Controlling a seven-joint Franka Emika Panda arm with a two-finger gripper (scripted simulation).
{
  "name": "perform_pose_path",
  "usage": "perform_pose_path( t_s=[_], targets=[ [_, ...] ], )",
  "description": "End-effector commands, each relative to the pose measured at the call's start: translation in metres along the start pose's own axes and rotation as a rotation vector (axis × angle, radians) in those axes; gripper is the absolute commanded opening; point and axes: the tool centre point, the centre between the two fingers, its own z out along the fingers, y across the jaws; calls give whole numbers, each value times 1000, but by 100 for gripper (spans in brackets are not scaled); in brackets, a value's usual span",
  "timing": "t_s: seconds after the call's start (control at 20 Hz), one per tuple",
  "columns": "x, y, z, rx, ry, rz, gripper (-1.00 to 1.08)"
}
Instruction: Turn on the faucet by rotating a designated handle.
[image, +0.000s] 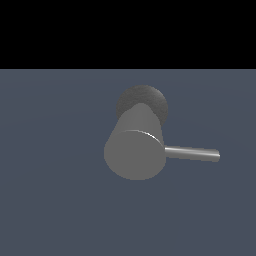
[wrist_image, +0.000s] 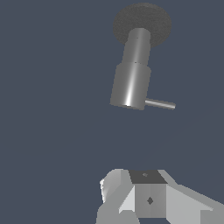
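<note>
The faucet (image: 136, 150) is sitting right of centre in the exterior view, its flat round end facing the camera and its thin handle (image: 192, 153) sticking out toward that view's right, while the tool (wrist_image: 140, 197) is hanging well apart from it, its jaw state impossible to tell.

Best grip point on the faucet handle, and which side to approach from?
Take the handle near its free tip, the end away from the faucet. It is a thin straight rod sticking out to the exterior view's right of the thick cylinder, so the tip likely gives most leverage and clearance. Approach across the rod, fingers either side. The end effector is well short of it.
</note>
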Motion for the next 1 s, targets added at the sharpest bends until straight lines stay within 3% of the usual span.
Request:
perform_pose_path(
  t_s=[0.0, 0.25, 0.45, 0.7, 0.95],
  targets=[
    [0, 0, 0, 0, 0, 0, -100],
    [1, 1, -2, 25, 13, -1, -100],
    [2, 3, -6, 82, 43, -3, -100],
    [4, 8, -16, 197, 107, -6, -100],
    [8, 18, -33, 361, 206, -7, -100]
  ],
)
